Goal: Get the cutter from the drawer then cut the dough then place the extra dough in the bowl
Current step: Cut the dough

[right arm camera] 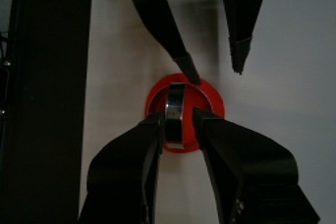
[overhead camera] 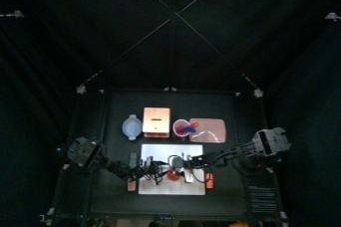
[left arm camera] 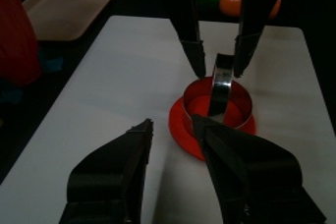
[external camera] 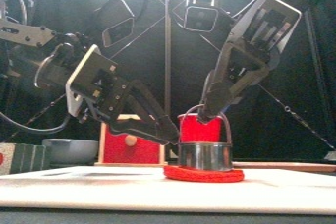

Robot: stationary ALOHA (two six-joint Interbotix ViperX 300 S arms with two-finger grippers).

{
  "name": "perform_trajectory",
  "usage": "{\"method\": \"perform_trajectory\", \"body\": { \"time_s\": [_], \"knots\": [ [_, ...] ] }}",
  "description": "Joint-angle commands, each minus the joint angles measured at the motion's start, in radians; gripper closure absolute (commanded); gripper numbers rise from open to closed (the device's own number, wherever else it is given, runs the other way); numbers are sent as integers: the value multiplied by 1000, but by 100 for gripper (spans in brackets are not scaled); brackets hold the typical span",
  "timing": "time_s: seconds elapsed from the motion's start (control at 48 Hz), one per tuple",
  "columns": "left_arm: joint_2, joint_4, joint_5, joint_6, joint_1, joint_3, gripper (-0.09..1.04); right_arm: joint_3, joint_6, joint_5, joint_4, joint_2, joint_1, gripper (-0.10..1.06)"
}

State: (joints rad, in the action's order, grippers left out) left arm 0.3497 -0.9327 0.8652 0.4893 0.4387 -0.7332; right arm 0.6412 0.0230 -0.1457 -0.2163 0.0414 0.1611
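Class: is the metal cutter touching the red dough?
Touching. The front view shows the cutter sitting down in the dough, its base ringed by red.

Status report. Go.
Right gripper shut on cutter handle; cutter down on red dough. Left gripper open at dough's rim. Nothing in the way.

Count for your log: one white cutting board, one red dough disc, one metal cutter, one wooden box, one blue-grey bowl, one pink tray, one red cup.
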Motion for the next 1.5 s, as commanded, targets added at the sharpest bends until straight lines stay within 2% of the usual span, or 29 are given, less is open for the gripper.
{"method": "perform_trajectory", "body": {
  "time_s": [0.021, 0.208, 0.667, 0.771, 0.958, 1.146, 1.292, 1.5],
  "knots": [
    [-8, -5, 3, 0, 2, 12, 22, -40, -2, -44, 2, -5, -5, 27],
    [8, -6, -3, -2, 8, 14, 29, -87, -3, -126, 17, 9, 2, 27],
    [26, -12, -11, -6, 21, 32, 30, -183, -6, -261, 87, 43, 3, 27],
    [43, -12, -9, -14, 29, 43, 30, -187, -35, -275, 106, 49, 3, 27],
    [66, -12, -20, -15, 34, 63, 30, -192, -115, -290, 196, 49, 5, 27],
    [83, -35, -44, -17, 35, 63, 31, -192, -184, -298, 252, 48, 11, 27],
    [97, -52, -67, -18, 35, 63, 30, -193, -215, -295, 270, 46, 20, 27],
    [106, -58, -77, -17, 35, 67, 30, -193, -222, -298, 264, 48, 23, 29]
  ]
}}
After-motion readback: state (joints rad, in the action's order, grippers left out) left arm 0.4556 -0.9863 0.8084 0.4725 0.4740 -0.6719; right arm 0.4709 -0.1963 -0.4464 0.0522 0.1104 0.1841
